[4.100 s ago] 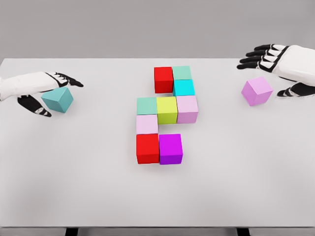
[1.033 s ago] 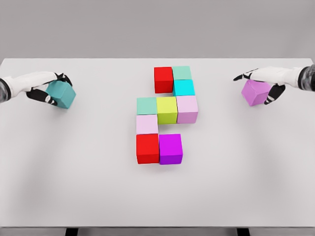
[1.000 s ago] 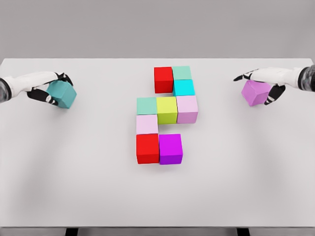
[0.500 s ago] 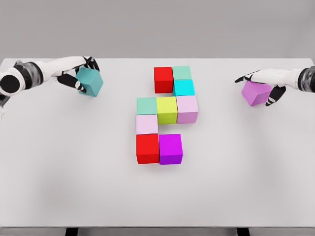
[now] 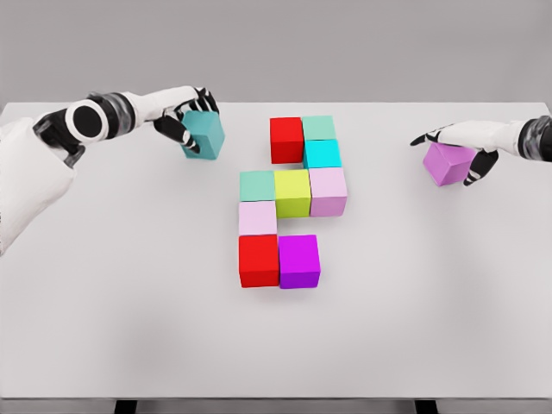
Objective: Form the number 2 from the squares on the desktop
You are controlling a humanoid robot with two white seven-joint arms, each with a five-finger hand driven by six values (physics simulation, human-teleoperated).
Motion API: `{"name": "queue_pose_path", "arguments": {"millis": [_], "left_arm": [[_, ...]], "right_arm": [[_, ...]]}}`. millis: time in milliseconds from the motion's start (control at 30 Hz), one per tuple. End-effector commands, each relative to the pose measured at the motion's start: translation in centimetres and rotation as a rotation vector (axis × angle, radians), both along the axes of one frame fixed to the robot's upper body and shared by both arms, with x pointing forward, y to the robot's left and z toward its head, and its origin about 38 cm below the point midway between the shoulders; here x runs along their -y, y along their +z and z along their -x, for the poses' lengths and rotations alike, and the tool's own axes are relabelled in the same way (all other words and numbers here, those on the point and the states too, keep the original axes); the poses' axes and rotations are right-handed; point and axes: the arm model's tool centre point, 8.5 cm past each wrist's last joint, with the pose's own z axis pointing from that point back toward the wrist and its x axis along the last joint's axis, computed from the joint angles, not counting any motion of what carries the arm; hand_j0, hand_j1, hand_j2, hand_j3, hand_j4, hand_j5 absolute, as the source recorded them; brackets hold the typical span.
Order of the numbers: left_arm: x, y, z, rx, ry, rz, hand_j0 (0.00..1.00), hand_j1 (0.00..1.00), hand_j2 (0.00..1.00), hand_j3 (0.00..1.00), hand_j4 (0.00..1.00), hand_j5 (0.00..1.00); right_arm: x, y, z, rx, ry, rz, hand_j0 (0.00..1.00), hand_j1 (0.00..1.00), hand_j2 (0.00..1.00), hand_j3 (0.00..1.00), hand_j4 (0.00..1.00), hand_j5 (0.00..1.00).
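A big white flat table (image 5: 129, 328) is holding a bunch of colored cubes. No boxes or bowls are showing, so nothing is sitting inside anything.

In the middle, nine cubes are sitting close together, touching side by side. At the far end, a red cube (image 5: 286, 139) is sitting next to a mint green cube (image 5: 318, 128), and a bright cyan cube (image 5: 322, 154) is sitting just in front of the green one. In the next row, a soft green cube (image 5: 257, 185), a yellow-green cube (image 5: 292, 191) and a light pink cube (image 5: 328, 191) are lining up from left to right. A pale pink cube (image 5: 257, 218) is sitting under the soft green one. In the nearest row, another red cube (image 5: 259, 260) is touching a bright purple cube (image 5: 299, 260).

The left hand (image 5: 191, 123) is curling its fingers around a teal cube (image 5: 205, 134), just left of the far red cube, not touching it.

The right hand (image 5: 463, 143) is wrapping its fingers over a violet cube (image 5: 448, 163), well apart on the right side of the table.
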Motion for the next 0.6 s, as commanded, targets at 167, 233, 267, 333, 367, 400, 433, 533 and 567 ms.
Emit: {"name": "queue_pose_path", "arguments": {"millis": [167, 233, 267, 333, 367, 400, 433, 533, 567], "left_arm": [[3.9, 0.2, -0.3, -0.021, 0.001, 0.040, 0.29, 0.29, 0.29, 0.29, 0.29, 0.29], [4.6, 0.5, -0.8, -0.031, 0.020, 0.047, 0.29, 0.29, 0.29, 0.29, 0.29, 0.29], [4.7, 0.4, -0.9, -0.037, 0.028, 0.048, 0.29, 0.29, 0.29, 0.29, 0.29, 0.29], [5.2, 0.0, -1.2, -0.047, 0.033, 0.053, 0.29, 0.29, 0.29, 0.29, 0.29, 0.29], [5.3, -0.2, -1.3, -0.054, 0.039, 0.053, 0.29, 0.29, 0.29, 0.29, 0.29, 0.29], [5.4, -0.4, -1.3, -0.058, 0.040, 0.053, 0.29, 0.29, 0.29, 0.29, 0.29, 0.29], [5.5, -0.5, -1.4, -0.058, 0.044, 0.051, 0.29, 0.29, 0.29, 0.29, 0.29, 0.29], [5.8, -0.5, -1.5, -0.041, 0.052, 0.056, 0.29, 0.29, 0.29, 0.29, 0.29, 0.29], [5.9, -0.5, -1.5, -0.040, 0.057, 0.056, 0.29, 0.29, 0.29, 0.29, 0.29, 0.29]], "right_arm": [[0.1, 0.1, 0.0, 0.003, -0.007, -0.013, 0.75, 0.75, 0.75, 0.75, 0.75, 0.75], [0.0, 0.2, -0.1, 0.004, -0.005, -0.016, 0.73, 0.73, 0.73, 0.73, 0.73, 0.73], [0.0, 0.2, -0.1, 0.004, -0.005, -0.014, 0.72, 0.72, 0.72, 0.72, 0.72, 0.72], [0.0, 0.2, -0.1, 0.006, -0.005, -0.014, 0.62, 0.62, 0.62, 0.62, 0.62, 0.62], [-0.1, 0.4, -0.2, 0.009, -0.004, -0.014, 0.60, 0.60, 0.60, 0.60, 0.60, 0.60], [-0.1, 0.5, -0.2, 0.010, -0.004, -0.014, 0.58, 0.58, 0.58, 0.58, 0.58, 0.58], [-0.1, 0.5, -0.2, 0.010, -0.004, -0.014, 0.58, 0.58, 0.58, 0.58, 0.58, 0.58], [-0.1, 0.6, -0.2, 0.013, -0.004, -0.018, 0.55, 0.55, 0.55, 0.55, 0.55, 0.55], [-0.1, 0.6, -0.2, 0.015, -0.004, -0.020, 0.51, 0.51, 0.51, 0.51, 0.51, 0.51]]}}
